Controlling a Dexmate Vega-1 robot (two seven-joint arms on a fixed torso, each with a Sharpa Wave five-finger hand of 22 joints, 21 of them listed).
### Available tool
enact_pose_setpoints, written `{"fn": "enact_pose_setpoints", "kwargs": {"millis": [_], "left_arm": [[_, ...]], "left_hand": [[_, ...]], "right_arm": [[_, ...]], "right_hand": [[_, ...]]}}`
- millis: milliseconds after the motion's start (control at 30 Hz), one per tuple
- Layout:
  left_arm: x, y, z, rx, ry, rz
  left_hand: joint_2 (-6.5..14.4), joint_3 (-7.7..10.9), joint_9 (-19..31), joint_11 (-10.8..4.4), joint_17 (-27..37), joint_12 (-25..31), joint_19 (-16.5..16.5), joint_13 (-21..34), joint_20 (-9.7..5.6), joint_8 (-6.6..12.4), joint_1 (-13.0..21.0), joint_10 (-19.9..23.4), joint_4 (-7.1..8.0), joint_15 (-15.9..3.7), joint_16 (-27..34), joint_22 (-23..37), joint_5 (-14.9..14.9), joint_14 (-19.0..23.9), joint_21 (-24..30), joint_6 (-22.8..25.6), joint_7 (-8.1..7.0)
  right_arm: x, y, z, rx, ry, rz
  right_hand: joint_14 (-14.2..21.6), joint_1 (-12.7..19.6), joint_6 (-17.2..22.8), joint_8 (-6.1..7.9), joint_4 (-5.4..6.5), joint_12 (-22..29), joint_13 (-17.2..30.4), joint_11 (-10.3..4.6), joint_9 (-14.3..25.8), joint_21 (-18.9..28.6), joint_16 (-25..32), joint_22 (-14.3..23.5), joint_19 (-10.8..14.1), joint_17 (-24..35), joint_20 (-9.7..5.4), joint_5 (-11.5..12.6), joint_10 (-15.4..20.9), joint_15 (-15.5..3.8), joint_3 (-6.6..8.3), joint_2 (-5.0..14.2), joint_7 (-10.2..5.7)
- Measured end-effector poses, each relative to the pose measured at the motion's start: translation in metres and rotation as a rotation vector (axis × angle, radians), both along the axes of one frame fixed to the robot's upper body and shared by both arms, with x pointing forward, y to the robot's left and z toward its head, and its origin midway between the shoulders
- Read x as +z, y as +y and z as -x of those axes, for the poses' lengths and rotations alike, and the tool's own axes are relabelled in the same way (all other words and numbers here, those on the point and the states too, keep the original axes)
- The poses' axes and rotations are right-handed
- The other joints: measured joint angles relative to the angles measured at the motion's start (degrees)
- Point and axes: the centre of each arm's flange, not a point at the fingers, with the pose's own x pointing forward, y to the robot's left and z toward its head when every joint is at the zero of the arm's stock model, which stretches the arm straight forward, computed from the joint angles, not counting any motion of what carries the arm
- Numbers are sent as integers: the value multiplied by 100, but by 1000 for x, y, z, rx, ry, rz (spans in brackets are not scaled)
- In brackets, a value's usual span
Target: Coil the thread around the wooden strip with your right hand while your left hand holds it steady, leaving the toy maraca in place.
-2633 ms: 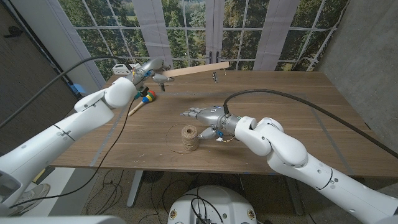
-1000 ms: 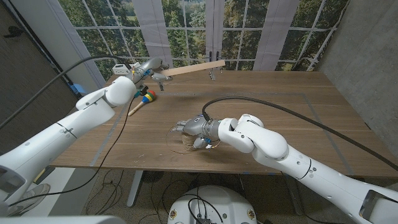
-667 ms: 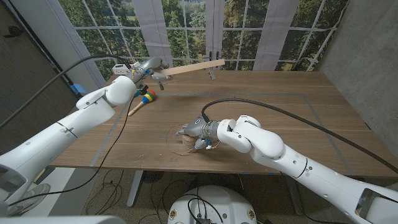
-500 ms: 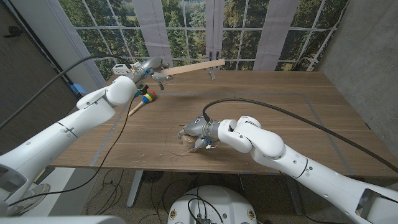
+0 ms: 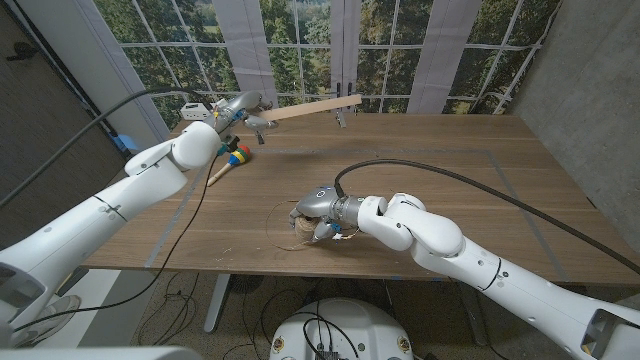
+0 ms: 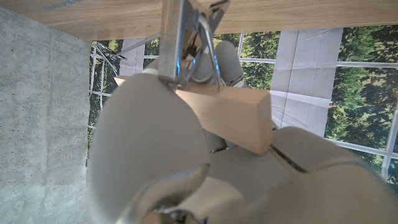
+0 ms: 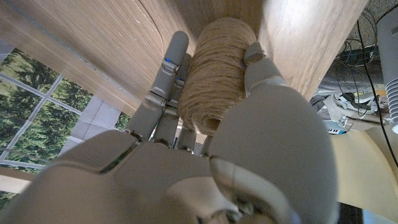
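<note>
One maraca (image 5: pixel 233 158), one strip (image 5: pixel 305 110), one spool (image 5: pixel 301 231). At the far left of the surface (image 5: pixel 440 170) the left robot hand (image 5: pixel 243 112) grips the pale wooden strip by its end, held above the surface and reaching right; the colourful maraca lies just beside that hand. Near the front edge, the right robot hand (image 5: pixel 318 211) wraps the upright tan thread spool, fingers (image 7: pixel 163 84) and thumb on opposite sides. 2.6 s ago that hand hovered beside the spool, ungrasped.
</note>
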Motion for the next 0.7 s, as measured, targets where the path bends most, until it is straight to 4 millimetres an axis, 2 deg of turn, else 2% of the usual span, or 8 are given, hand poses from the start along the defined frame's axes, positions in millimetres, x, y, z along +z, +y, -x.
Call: {"fn": "enact_pose_setpoints", "kwargs": {"millis": [367,700], "left_arm": [[4,-5,1,-5,-2,-13],[7,-9,4,-4,-8,-43]], "left_hand": [[17,31,26,0,4,-38,-30,24,31,-40,-26,1,-1,-18,-5,-26,0,18,43,0,0],[6,31,26,-21,23,-84,-75,0,33,-88,-36,21,-1,-19,-7,-53,0,18,63,51,-52]], "right_arm": [[11,-16,-4,16,-14,-139],[29,-48,-8,-22,-29,-280]], "right_hand": [[54,84,101,-29,-57,52,0,1,3,156,-170,47,8,39,9,-31,0,30,57,-84,61],[84,91,102,-39,-57,52,0,0,3,284,-255,47,-24,39,42,-48,1,38,57,-91,63]]}}
